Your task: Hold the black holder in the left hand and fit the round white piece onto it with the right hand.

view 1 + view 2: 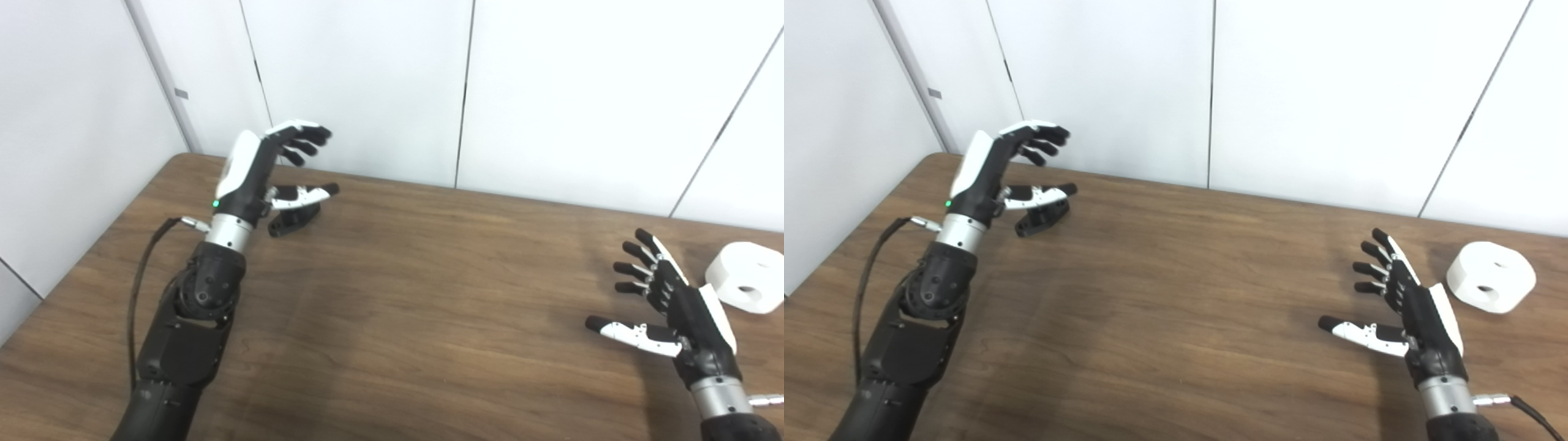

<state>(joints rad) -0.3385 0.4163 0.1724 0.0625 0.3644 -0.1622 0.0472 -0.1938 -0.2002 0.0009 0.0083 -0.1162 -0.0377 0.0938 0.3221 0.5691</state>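
- Left hand [263, 165] raised at about 10 o'clock of the surface [392, 318], fingers apart and curled, thumb jutting toward 3 o'clock, holding nothing.
- Directly under that thumb, resting on the wood: holder [295, 219], small, black, lying on its side; contact with the thumb hard to judge from either view, but no clamp on it.
- Right hand [1402, 306] low at about 4 o'clock, palm toward the centre, fingers spread, thumb pointing to 9 o'clock, empty.
- Just beside it at 3 o'clock, not touching: white piece [1491, 275], a thick round puck with a hole in its top face, sitting flat on the surface.
- Task judged barely begun: neither part picked up yet.
- Holder: looks like rigid printed plastic, light, irregular in outline; probably best taken across its thicker body between thumb and fingers, leaving the mating end free. Likely to skid or roll on the smooth wood if nudged before the fingers close.
- White piece: stiff, light for its bulk, smooth-walled, so perhaps slippery; best pinched across the rim on opposite sides, hole kept clear and facing the holder.
- Main risk judged: pushing either part away while closing, or tilting the puck so that the hole misses its mate.
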